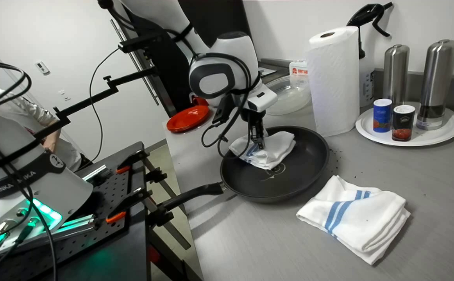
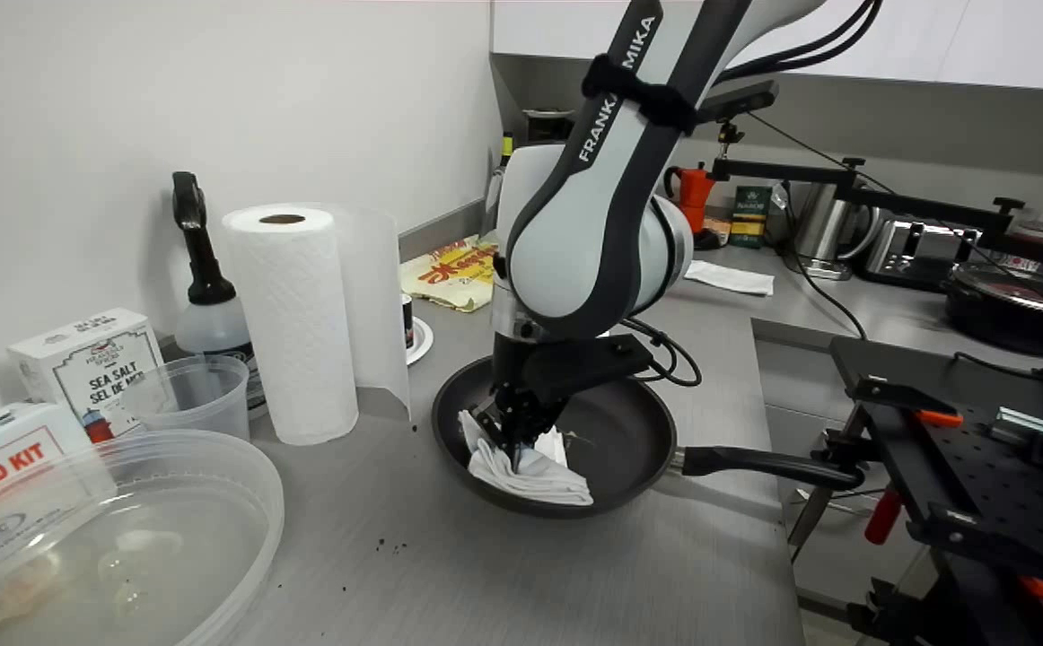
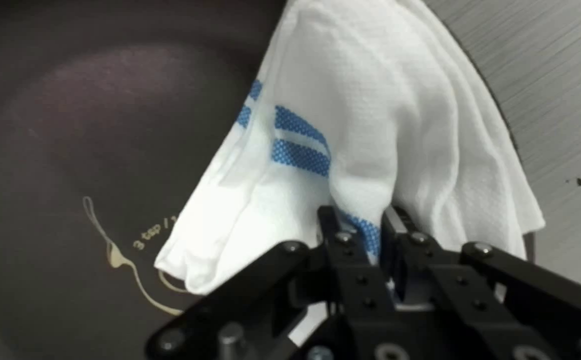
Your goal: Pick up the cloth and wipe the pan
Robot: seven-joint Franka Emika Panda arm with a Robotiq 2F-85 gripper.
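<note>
A black frying pan (image 1: 305,168) lies on the grey counter; it also shows in an exterior view (image 2: 634,431) and in the wrist view (image 3: 95,140). A white cloth with blue stripes (image 1: 277,146) is bunched inside it, against one side; it also shows in an exterior view (image 2: 539,480) and in the wrist view (image 3: 365,100). My gripper (image 3: 358,220) is shut on a fold of this cloth, fingers pointing down into the pan; it also shows in both exterior views (image 1: 259,145) (image 2: 512,444). A thin pale streak (image 3: 118,257) marks the pan floor. The fingertips are partly hidden by cloth.
A second folded white cloth with blue stripes (image 1: 356,218) lies beside the pan. A paper towel roll (image 1: 334,82), a white plate (image 1: 442,134) with shakers and mills, and a clear tub (image 2: 252,529) stand nearby. The pan handle (image 1: 195,193) juts past the counter edge. Dark crumbs (image 2: 391,545) lie on the counter.
</note>
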